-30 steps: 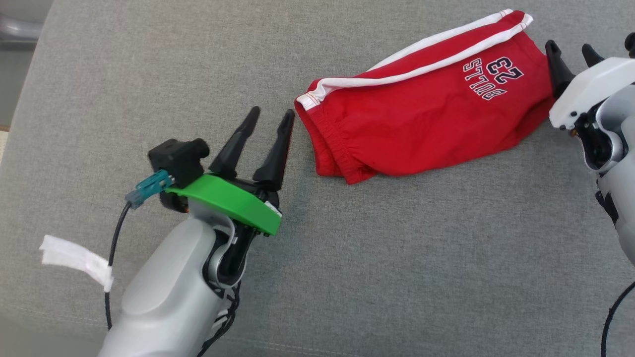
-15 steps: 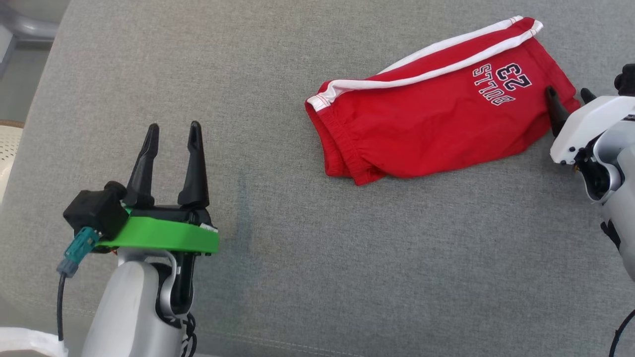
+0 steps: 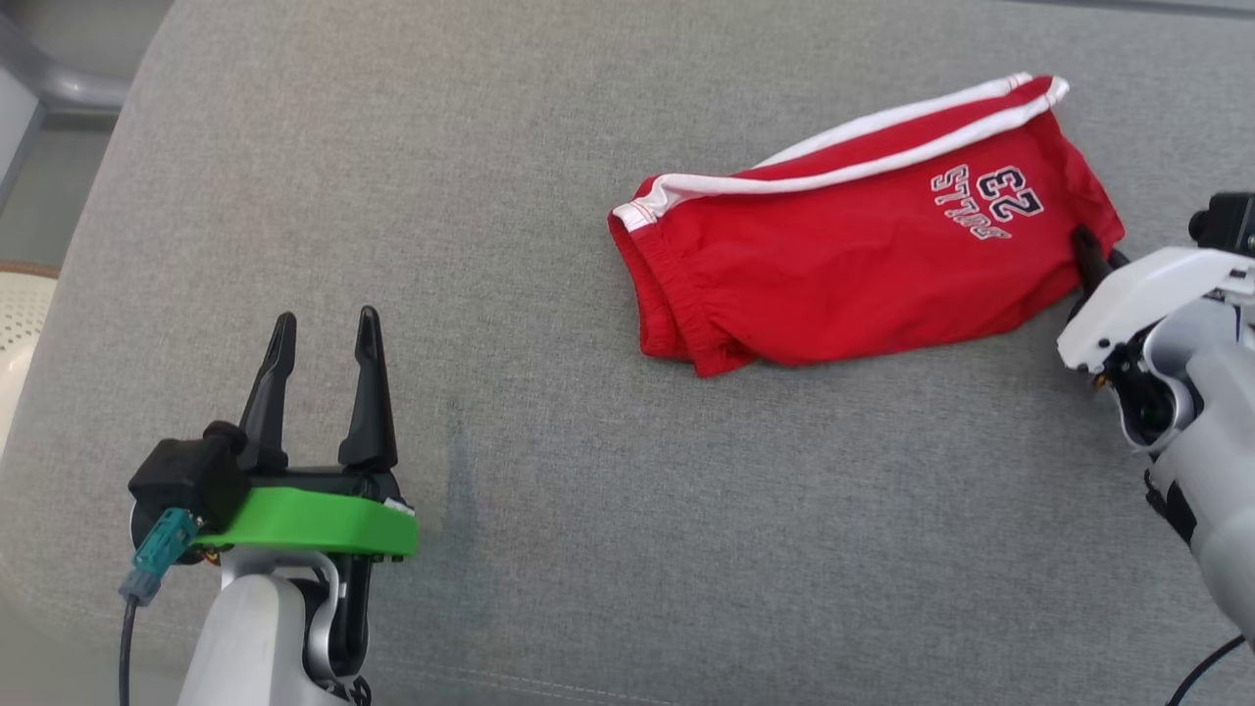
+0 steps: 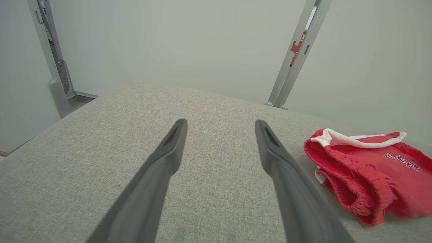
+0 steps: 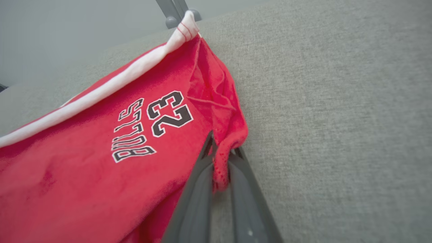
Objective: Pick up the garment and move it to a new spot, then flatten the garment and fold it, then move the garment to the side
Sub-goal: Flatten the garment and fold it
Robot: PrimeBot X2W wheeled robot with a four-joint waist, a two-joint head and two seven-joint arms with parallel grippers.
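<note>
The garment (image 3: 843, 255) is a pair of red shorts with white side stripes and a "BULLS 23" print, lying folded on the grey cushion at the upper right. My right gripper (image 3: 1090, 257) is shut on the garment's right hem corner; in the right wrist view the red fabric (image 5: 101, 168) is pinched between the two dark fingers (image 5: 199, 189) at the right gripper (image 5: 221, 158). My left gripper (image 3: 324, 328) stands open at the lower left, well apart from the garment. In the left wrist view the left gripper (image 4: 219, 126) has wide-apart fingers and the garment (image 4: 368, 175) lies to its right.
The grey upholstered surface (image 3: 686, 510) spreads under everything. Its left edge (image 3: 88, 226) drops to the floor, where a pale perforated object (image 3: 15, 324) stands. Metal frame legs (image 4: 293, 57) rise behind the cushion against a pale wall.
My right gripper has closed on the garment's right hem corner. My left arm has drawn back from the waistband to the lower left. The camera has shifted somewhat.
</note>
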